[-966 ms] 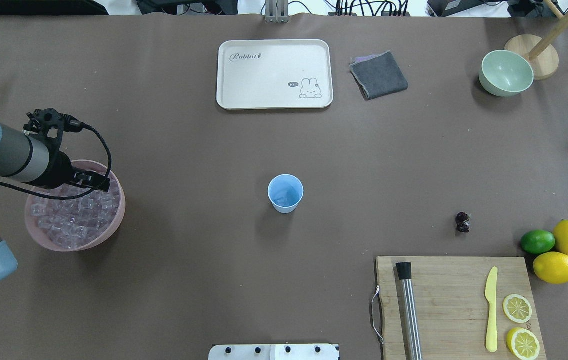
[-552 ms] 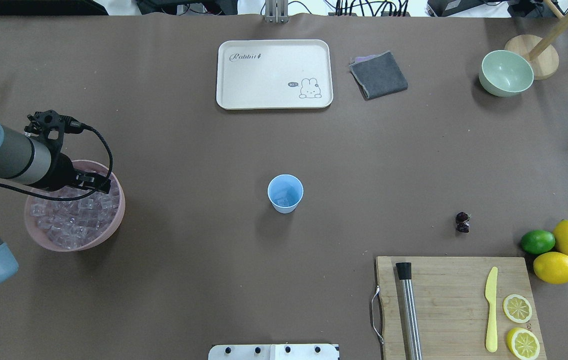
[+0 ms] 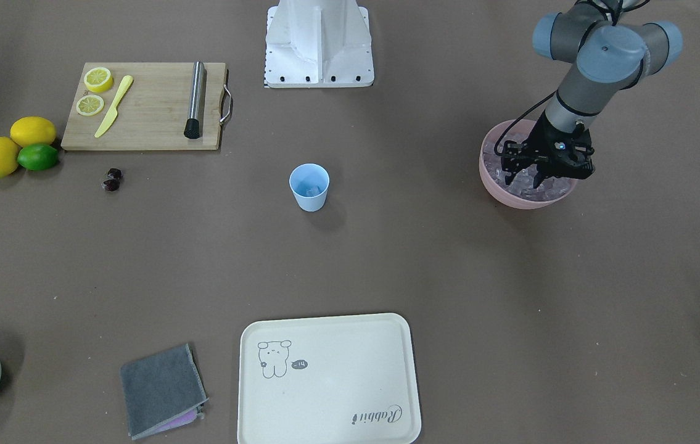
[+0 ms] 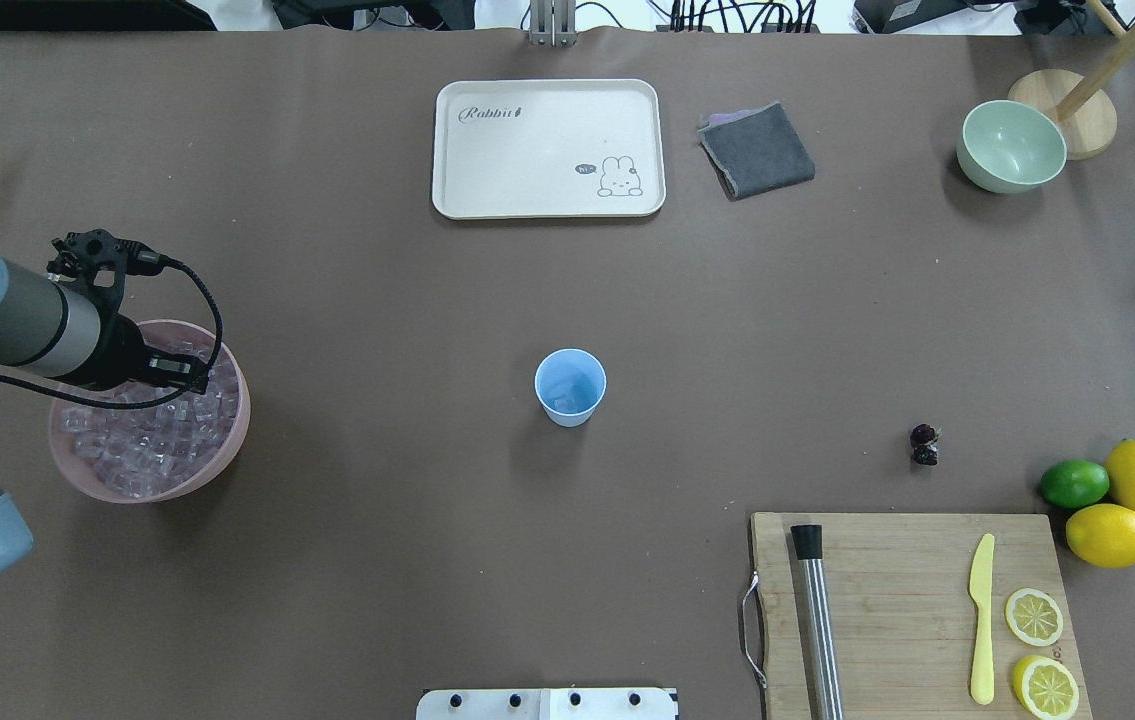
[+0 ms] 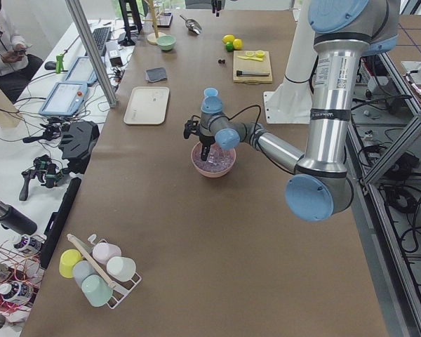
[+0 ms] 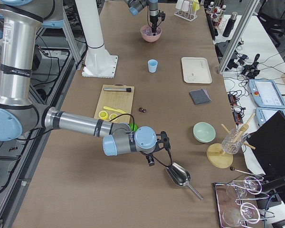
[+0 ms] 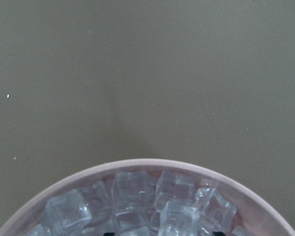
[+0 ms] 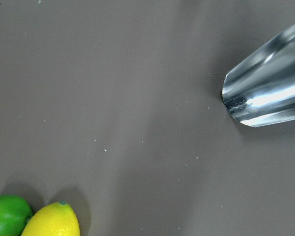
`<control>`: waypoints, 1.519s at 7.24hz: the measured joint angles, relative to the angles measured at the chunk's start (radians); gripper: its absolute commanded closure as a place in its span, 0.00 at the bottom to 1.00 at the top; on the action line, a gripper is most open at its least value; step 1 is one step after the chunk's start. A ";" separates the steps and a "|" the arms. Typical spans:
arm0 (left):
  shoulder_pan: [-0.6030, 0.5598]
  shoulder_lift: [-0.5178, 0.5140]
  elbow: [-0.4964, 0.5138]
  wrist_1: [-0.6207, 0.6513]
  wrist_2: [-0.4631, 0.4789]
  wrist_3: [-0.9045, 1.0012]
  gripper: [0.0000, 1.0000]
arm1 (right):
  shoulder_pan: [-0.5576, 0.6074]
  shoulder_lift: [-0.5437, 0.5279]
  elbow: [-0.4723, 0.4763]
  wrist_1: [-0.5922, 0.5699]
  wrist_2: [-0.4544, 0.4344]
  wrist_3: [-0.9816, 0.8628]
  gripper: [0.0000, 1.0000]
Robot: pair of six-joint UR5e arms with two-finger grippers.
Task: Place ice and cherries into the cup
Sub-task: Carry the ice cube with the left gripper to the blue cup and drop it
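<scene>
Ice fills the pink bowl at the right of the front-facing view. The left pincer is dipped into it, fingers spread wide, with no cube gripped that I can make out. The cup stands at centre frame, well apart from the bowl. The cherries lie touching each other at the left, on the table just below the cutting board.

Overhead, the same pincer sits over the upper right part of the bowl. Between it and the cup at mid-frame lies a long bare stretch of table. Whether a cube already lies in the cup is too faint to tell.

From the left end, the near arm reaches down into the bowl at centre.

From the right end, the right pincer hangs low at mid-frame beside a metal scoop. Its fingers are wide open.

The left wrist view shows cubes heaped against the rim along the bottom edge.

Likely risks:
- The smooth cubes could squirt sideways as the fingers close.
- Two cubes could wedge together and one drop on the way across.
- A hard downward push could shove the bowl.
- A low release could tip the light cup.
</scene>
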 measured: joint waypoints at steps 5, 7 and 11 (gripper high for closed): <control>-0.021 0.000 -0.031 0.015 -0.058 0.001 1.00 | 0.000 0.000 0.010 0.000 0.005 0.006 0.00; -0.068 -0.002 -0.071 0.027 -0.118 0.004 1.00 | 0.000 0.000 0.014 0.000 0.005 0.012 0.00; -0.080 -0.170 -0.082 0.030 -0.180 -0.083 1.00 | 0.000 0.000 0.015 0.000 0.006 0.015 0.00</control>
